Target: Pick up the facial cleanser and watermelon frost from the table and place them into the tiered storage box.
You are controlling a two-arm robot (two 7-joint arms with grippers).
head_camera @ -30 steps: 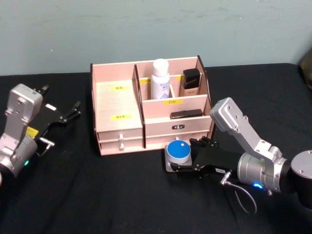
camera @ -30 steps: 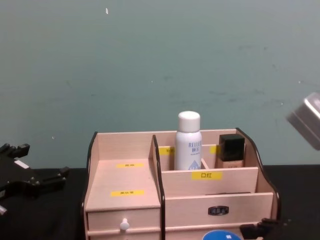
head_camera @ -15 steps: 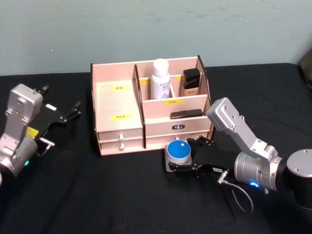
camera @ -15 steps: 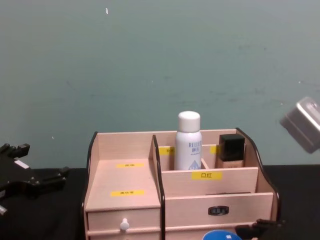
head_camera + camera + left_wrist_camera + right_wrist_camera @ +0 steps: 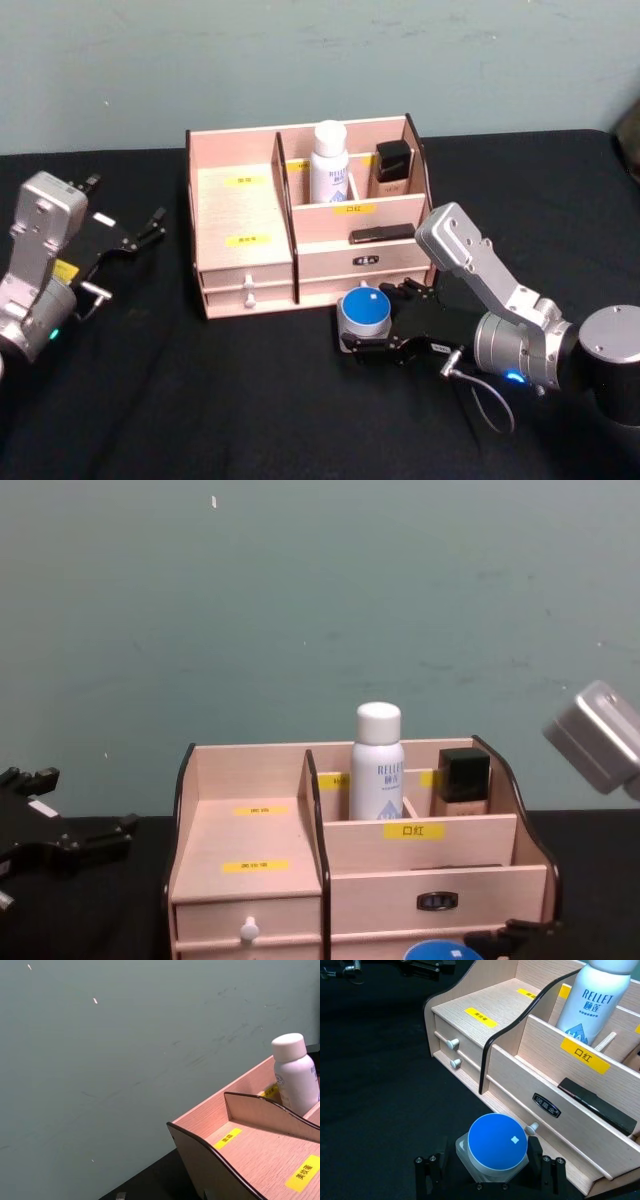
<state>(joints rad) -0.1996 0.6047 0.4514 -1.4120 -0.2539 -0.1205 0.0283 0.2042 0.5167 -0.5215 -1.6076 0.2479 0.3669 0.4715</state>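
Blk table (image 5: 250,400): tiered storage box (image 5: 245,215), watermelon frost (image 5: 365,312) on it.

"RELLET" on facial cleanser (image 5: 592,1002), "口红" on yellow label (image 5: 584,1055)

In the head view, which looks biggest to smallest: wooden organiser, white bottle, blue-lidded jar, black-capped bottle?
Pale wooden stepped organiser
then tall white bottle and squat clear blue-lidded jar, too alike to rank, the jar being nearer
smallest, the small black-capped beige bottle
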